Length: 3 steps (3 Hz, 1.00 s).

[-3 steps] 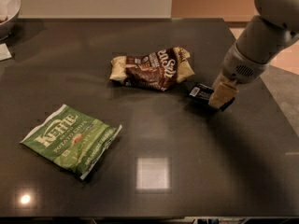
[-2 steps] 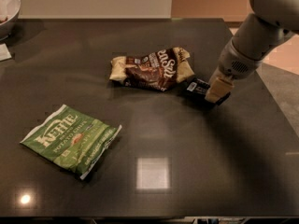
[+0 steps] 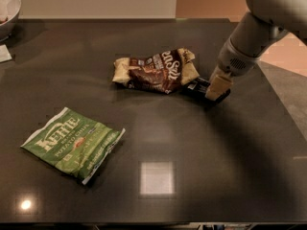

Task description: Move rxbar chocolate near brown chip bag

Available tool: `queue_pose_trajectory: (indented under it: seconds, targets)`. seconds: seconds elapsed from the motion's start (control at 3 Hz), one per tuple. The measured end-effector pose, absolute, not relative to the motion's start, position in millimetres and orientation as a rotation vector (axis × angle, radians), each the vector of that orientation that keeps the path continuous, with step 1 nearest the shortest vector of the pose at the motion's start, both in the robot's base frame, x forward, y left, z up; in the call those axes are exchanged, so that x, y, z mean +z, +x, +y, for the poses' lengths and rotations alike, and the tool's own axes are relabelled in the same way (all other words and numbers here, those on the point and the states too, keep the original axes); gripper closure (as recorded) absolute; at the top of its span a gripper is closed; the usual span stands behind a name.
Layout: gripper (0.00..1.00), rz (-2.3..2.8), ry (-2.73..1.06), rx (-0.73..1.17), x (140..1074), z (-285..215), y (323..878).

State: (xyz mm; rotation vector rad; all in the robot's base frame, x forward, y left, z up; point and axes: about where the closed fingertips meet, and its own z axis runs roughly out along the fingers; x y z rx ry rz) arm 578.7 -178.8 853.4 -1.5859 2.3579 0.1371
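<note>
The rxbar chocolate is a small black bar lying just right of the brown chip bag, close to its cream right end. The wrinkly dark brown bag lies at the table's middle back. My gripper comes down from the upper right on the white arm and is opening at the right end of the bar, low at the table top. One tan finger shows in front of the bar. The bar's right end shows past it.
A flat green Kettle chips bag lies at the front left. A white bowl and a white paper scrap sit at the far left back. The dark table's right edge runs close behind the arm.
My gripper has moved left and toward the back with the bar in it, bringing the bar closer to the brown chip bag's right end. The bags have not moved.
</note>
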Motion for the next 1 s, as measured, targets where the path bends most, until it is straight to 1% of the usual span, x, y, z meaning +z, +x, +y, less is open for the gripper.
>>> queue_pose_trajectory:
  seconds: [0.33,0.67,1.0]
  targets:
    - [0.12,2.35,-1.597,0.133,850.3,-175.4,585.9]
    - [0.0,2.35,-1.599,0.135,849.1,-174.6,586.1]
    - [0.0,2.35,-1.599,0.135,849.0,-174.5,586.1]
